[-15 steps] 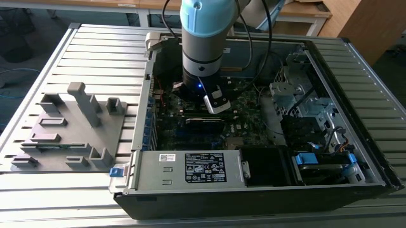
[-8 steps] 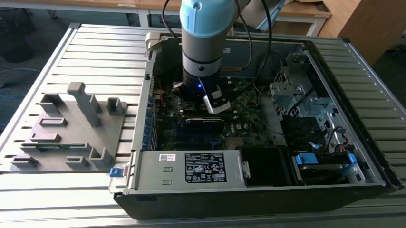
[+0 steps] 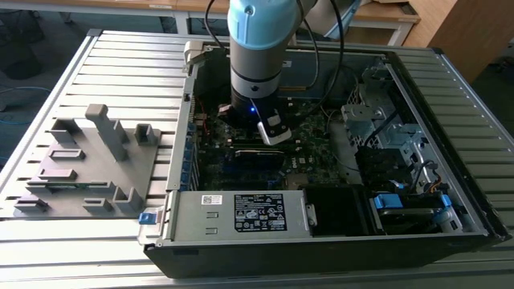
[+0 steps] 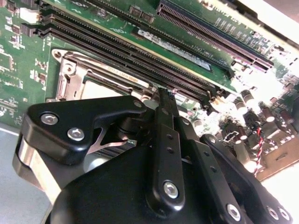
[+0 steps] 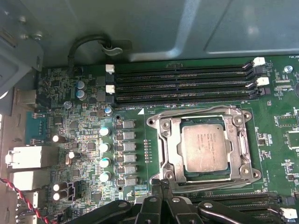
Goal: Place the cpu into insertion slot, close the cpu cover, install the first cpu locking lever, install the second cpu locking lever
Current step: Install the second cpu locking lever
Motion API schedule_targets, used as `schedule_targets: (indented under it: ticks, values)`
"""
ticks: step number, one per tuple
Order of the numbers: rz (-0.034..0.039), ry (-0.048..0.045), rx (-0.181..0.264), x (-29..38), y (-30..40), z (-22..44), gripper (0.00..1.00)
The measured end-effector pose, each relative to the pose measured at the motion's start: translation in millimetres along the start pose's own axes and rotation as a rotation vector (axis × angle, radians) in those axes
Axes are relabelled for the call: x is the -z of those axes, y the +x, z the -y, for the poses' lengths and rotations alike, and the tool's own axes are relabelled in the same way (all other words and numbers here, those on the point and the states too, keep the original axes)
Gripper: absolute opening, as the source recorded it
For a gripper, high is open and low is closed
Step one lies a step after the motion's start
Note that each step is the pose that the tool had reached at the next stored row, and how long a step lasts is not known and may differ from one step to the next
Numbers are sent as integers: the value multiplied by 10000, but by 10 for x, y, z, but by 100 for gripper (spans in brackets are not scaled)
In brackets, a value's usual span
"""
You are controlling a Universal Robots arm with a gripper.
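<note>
The cpu sits flat in the insertion slot, the cpu cover shut down around it (so the chip is framed in place), and the gripper, fingers pressed together, hangs just beside the cover's edge

Exterior view looks down from high, well back, at the open computer case. Both wrist views sit close over the motherboard, sharing the socket.
</note>
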State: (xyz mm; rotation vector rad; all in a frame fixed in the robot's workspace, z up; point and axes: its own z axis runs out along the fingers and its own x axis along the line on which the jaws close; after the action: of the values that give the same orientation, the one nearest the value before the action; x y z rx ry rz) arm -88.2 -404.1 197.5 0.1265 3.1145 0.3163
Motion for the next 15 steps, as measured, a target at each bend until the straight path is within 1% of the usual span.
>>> schedule_targets:
  ticks: [15]
  values:
    - [-4,-7,0,-20,9,6,10]
